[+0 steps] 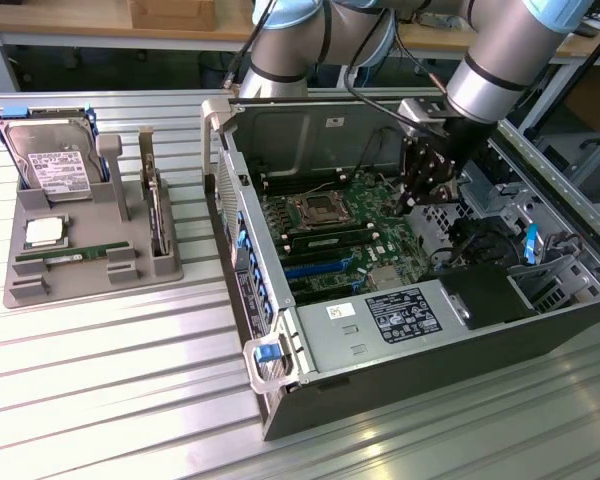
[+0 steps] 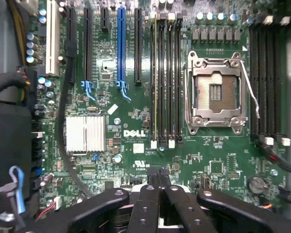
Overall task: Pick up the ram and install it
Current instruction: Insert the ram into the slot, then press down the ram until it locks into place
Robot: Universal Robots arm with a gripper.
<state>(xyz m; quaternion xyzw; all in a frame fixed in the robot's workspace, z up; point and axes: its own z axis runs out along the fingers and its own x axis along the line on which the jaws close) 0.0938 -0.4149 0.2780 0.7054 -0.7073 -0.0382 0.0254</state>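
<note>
so the arm is reaching into the open computer case (image 1: 280, 390), which is lying on its side on the slatted metal table (image 1: 100, 380). the gripper (image 1: 422, 200) is hanging over the motherboard (image 1: 340, 235), closer to the exterior view's right end of the board, and its fingers (image 2: 157, 204) are sitting pressed together, fully closed, with nothing between them as far as i can see.

in the wrist view, one ram stick (image 2: 156, 77) is already sitting in the bank of memory slots next to the empty cpu socket (image 2: 216, 92), looks like the second slot from the far side of that bank, with the other slots beside it standing bare. in the exterior view the same stick (image 1: 330, 237) is showing as a long dark strip just below the socket. the gripper isn't touching it, it's hovering a bit apart and above.

another thin green ram stick (image 1: 62, 257) is lying flat in the gray parts holder (image 1: 90, 270) off on the exterior view's left, well apart from the case. that holder is also carrying a hard drive (image 1: 50, 160) at the back, a square silver cpu (image 1: 43, 232) in the middle, and a wider card (image 1: 155, 210) standing on edge on its right side.

the wrist view is also showing a silver heatsink (image 2: 86, 133) and a blue expansion slot (image 2: 120, 43) on the board.
</note>
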